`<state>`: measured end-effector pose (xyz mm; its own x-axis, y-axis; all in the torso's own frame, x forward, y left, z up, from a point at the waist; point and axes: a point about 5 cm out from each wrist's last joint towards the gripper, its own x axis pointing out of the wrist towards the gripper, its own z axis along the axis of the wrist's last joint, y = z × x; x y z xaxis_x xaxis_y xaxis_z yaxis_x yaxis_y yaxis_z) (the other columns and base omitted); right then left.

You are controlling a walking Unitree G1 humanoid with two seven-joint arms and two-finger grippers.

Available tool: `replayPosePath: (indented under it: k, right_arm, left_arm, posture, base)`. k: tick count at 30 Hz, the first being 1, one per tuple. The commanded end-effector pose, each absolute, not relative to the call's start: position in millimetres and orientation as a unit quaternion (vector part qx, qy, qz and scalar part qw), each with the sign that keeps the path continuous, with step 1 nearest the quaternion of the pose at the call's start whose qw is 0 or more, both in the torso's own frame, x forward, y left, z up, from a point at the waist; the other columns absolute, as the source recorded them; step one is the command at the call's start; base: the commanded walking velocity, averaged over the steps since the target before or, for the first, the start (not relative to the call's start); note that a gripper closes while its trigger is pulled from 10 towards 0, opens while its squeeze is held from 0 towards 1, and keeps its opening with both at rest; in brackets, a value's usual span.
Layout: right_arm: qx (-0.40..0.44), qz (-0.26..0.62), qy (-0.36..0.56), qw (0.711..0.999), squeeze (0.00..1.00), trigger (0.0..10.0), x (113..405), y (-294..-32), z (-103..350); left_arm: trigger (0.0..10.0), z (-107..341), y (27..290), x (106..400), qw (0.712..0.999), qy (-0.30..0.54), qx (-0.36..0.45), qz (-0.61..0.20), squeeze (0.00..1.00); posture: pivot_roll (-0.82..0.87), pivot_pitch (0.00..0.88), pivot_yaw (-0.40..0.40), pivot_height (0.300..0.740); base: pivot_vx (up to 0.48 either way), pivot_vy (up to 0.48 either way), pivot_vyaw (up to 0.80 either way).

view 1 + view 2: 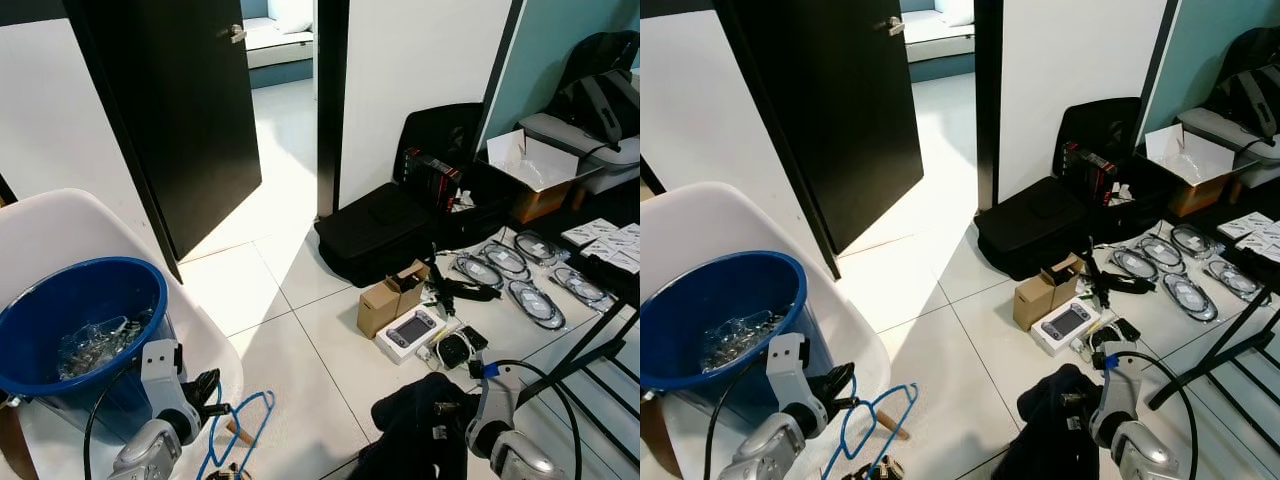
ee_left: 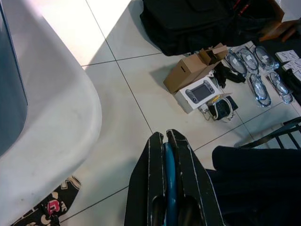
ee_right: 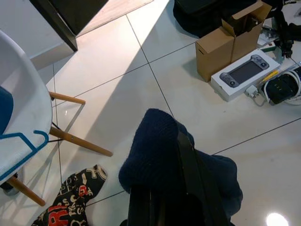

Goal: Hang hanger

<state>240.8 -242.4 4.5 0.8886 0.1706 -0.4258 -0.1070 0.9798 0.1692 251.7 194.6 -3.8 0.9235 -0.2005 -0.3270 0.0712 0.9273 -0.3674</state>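
While the robot stands on the white tiled floor (image 1: 290, 330), its left end effector (image 2: 165, 141) is closed on the blue hanger (image 1: 875, 420), whose thin blue bar runs between the two black fingers (image 2: 146, 188) in the left wrist view. The hanger sits low at the near left, just beside the rim of the white chair (image 1: 60, 230), with its blue outline over the floor and the chair's wooden leg (image 3: 80, 141). On the seat of this chair stands a blue bucket (image 1: 70, 300) with crumpled clear plastic (image 1: 95, 345) inside.

At the near right, the right end effector (image 3: 183, 155) grips a dark navy garment (image 3: 160, 160); the cloth is bunched around the fingers and hangs down toward the floor.

Farther away, in the middle right of the scene, a small brown cardboard box (image 1: 390, 298) stands with its flaps open, and just beside it lies a white box with a picture of a handheld game console (image 1: 410, 332). Behind them a black bag (image 1: 385, 235) lies on the floor near the white wall. Several coiled cables in clear bags (image 1: 520, 275) are spread to the right. A black door (image 1: 170, 110) stands open at the far left. A patterned black and red cloth (image 3: 70, 202) lies on the floor near the chair.
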Motion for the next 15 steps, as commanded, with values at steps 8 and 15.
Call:
replayPosePath:
  k: [8,15]
  right_arm:
    - [0.06,0.074,0.214,0.972,0.0,10.0,246.7,-240.7,7.7]
    - [0.049,0.067,0.24,0.967,0.0,10.0,240.3,-241.8,-3.6]
  left_arm:
    - [10.0,-3.6,195.7,253.0,0.966,0.182,-0.164,-0.08,0.0]
    - [10.0,-4.4,194.3,253.7,0.966,0.181,-0.166,-0.082,0.0]
  posture:
    - [-0.04,0.019,-0.005,0.74]
    - [-0.04,0.014,-0.011,0.74]
  base:
    - [-0.292,0.0,0.0]
    - [-0.318,0.0,0.0]
